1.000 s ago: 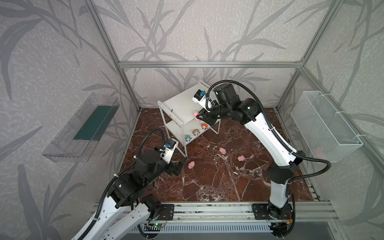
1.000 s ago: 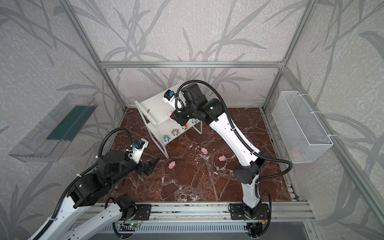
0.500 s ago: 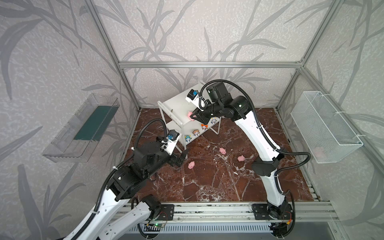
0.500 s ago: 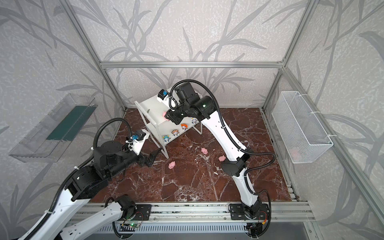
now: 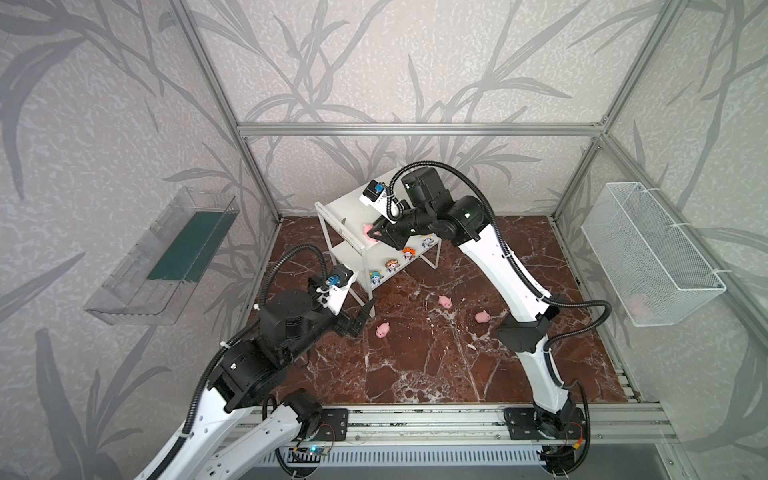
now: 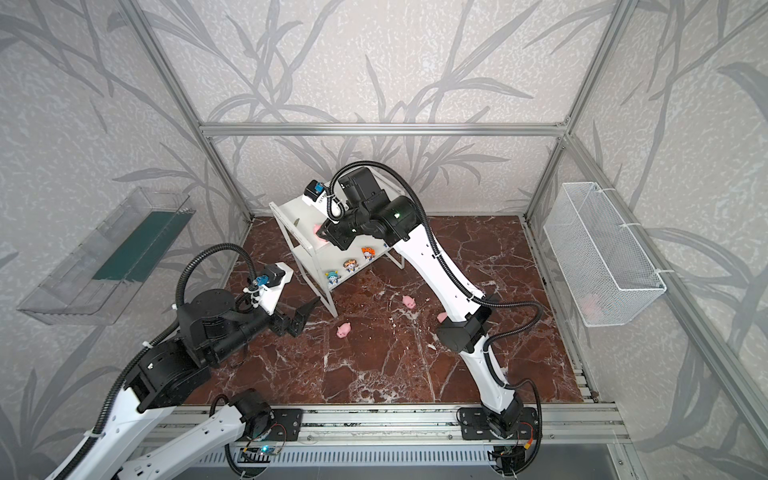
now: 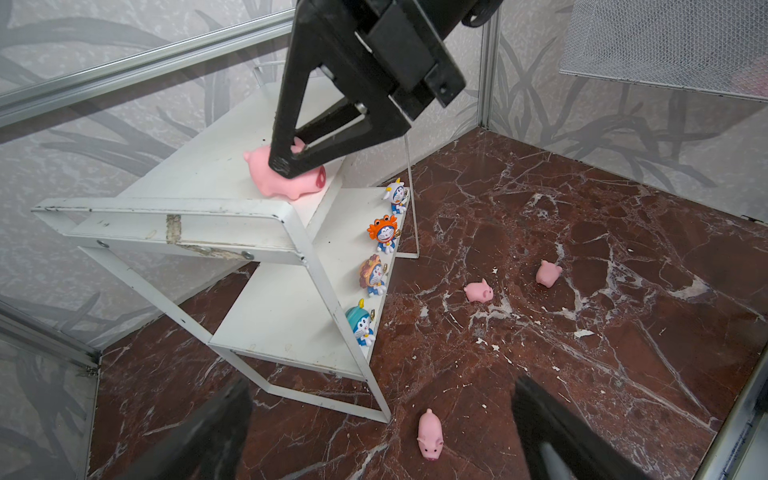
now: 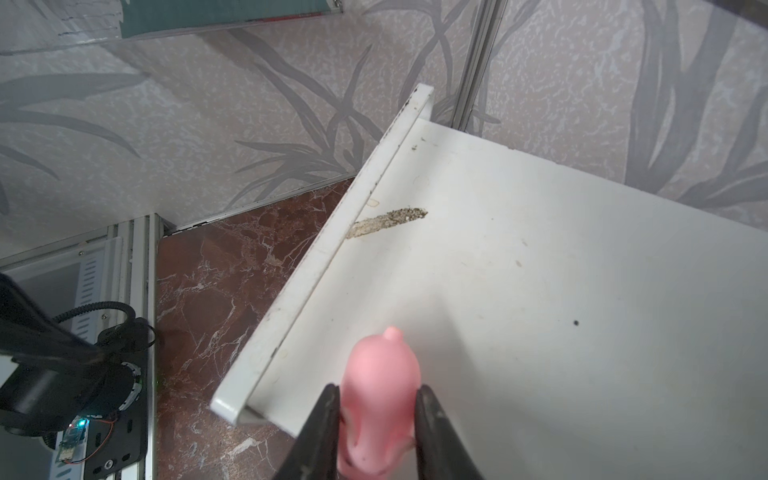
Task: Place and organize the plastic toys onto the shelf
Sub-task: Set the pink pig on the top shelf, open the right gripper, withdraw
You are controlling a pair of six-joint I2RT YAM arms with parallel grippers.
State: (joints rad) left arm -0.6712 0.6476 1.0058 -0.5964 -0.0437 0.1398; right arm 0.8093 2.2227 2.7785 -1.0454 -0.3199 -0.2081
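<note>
In both top views you can see the shelf (image 5: 347,214) standing near the back edge of the brown surface (image 5: 436,365), turned at a slant. Your right jaws reach over its top board and are closed on a pink pig (image 5: 368,229), close to the front edge of that board. Four little figurines (image 5: 392,266) stand in a row along the front edge of the lower board. Three loose pigs (image 5: 445,301) lie on the surface in front of the shelf, apart from each other. The nearest loose pig (image 6: 343,331) is near the shelf's front leg. Your left jaws are wide open and hold nothing. They hang high over the surface, close to that same leg.

In the left wrist view the pig (image 7: 286,183) looks to sit on the top board by its front corner, with a black jaw of the right arm pressed on it. The figurines (image 7: 374,277) face out from the lower board's edge: a blue one, then two with orange on them, then a white one. The loose pigs (image 7: 478,291) lie on the surface, and the two left jaws show as dark blurs, far apart.

In the right wrist view the two jaws sit tight on both sides of the pig (image 8: 380,395). The pig is over the white top board, near the end with the raised lip (image 8: 332,249).
</note>
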